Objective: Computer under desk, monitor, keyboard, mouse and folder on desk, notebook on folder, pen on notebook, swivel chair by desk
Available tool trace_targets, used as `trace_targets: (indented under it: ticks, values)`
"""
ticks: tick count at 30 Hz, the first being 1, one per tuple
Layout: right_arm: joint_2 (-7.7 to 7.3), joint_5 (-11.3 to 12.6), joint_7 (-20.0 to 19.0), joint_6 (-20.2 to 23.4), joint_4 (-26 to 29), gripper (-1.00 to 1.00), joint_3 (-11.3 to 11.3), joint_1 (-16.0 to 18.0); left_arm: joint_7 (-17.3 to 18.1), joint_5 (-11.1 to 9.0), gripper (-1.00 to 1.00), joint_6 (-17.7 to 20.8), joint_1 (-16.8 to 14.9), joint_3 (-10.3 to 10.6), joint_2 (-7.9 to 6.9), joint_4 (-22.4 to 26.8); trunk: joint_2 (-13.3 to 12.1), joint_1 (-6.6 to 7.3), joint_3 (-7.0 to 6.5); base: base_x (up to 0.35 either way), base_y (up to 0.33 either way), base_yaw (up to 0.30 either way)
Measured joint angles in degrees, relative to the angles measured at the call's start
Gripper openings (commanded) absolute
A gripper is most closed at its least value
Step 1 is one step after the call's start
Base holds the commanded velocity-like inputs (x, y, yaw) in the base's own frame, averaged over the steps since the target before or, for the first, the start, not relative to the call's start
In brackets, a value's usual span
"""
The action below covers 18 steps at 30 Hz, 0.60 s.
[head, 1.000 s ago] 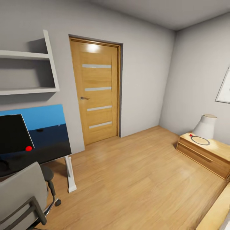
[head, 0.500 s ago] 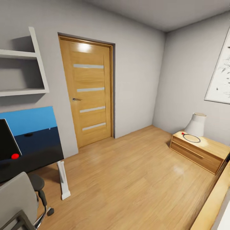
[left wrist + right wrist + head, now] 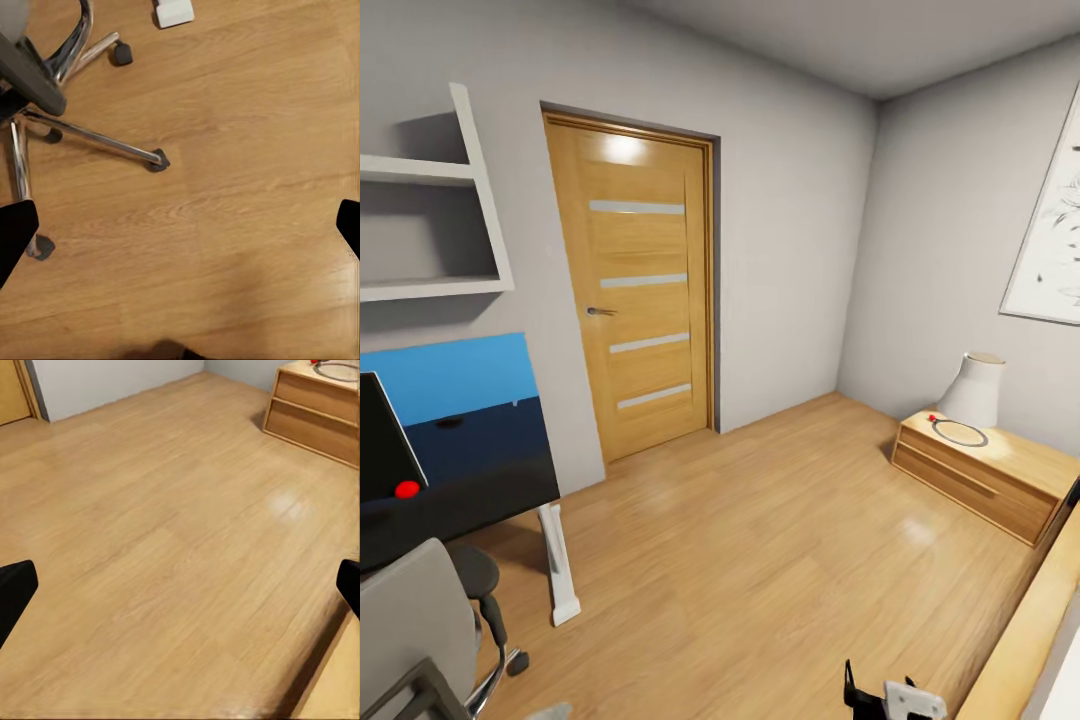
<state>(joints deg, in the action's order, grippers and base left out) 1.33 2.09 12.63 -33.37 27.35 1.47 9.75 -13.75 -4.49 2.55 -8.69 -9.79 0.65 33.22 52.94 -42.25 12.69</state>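
The room is evenly and softly lit. A bright glare patch is seen near the top of the door [image 3: 630, 290], and pale sheen on the floor [image 3: 780, 560]. Edges are stretched by wide-angle distortion. Fine detail is rendered slightly soft.

Desk [image 3: 470, 500] at far left against the wall, monitor [image 3: 382, 440] on it. Swivel chair [image 3: 420, 630] in front of the desk, nearest the camera. Shelves [image 3: 435, 225] on the wall above the desk. Door [image 3: 635, 300] right of the desk, in the same wall. Low chest [image 3: 985, 480] by the right wall, lamp [image 3: 972, 390] on top. Picture [image 3: 1050, 240] on the wall above the lamp.
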Motion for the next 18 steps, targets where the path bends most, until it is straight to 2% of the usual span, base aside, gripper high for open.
trace_targets:
  ticks: [1,2,4,7,10,11,18]
  values:
    - [-0.06,0.8,0.2,3.7,-0.6,1.0,0.1,1.2,-0.3,0.0,1.0,0.7,-0.5,0.1,1.02,0.0,0.0,0.0,0.0,0.0,0.0,0.0]
    - [-0.03,1.5,0.3,5.7,-1.4,1.0,0.1,1.9,-0.4,0.1,1.0,1.1,-0.7,0.4,1.92,0.0,0.0,0.0,0.0,0.0,0.0,0.0]
    - [0.04,1.9,0.4,6.7,-2.5,1.0,0.1,2.2,-0.5,0.2,1.0,0.9,-0.8,1.4,2.43,-0.5,0.0,0.0,0.0,0.0,0.0,0.0]
    - [0.1,2.1,0.4,7.2,-5.1,1.0,0.0,2.5,-0.7,0.2,1.0,-2.4,-0.9,4.3,2.67,-4.1,0.0,0.0,0.01,0.0,0.0,0.0]
    - [0.03,2.2,0.3,7.2,-6.4,1.0,0.0,2.6,-1.0,0.2,1.0,-7.7,-0.9,6.1,2.73,-6.9,0.0,0.0,0.01,0.045,0.066,0.0]
    - [-0.04,2.0,0.3,5.6,-7.3,1.0,-0.1,2.6,-1.1,0.2,1.0,-12.5,-0.9,7.2,2.89,-9.5,0.0,0.02,0.02,0.176,0.212,0.0]
    - [-0.13,1.8,0.2,1.5,-8.3,1.0,-0.2,2.7,-1.0,0.2,1.0,-14.4,-0.9,9.2,2.95,-10.7,0.0,0.03,0.01,0.248,0.2,0.0]
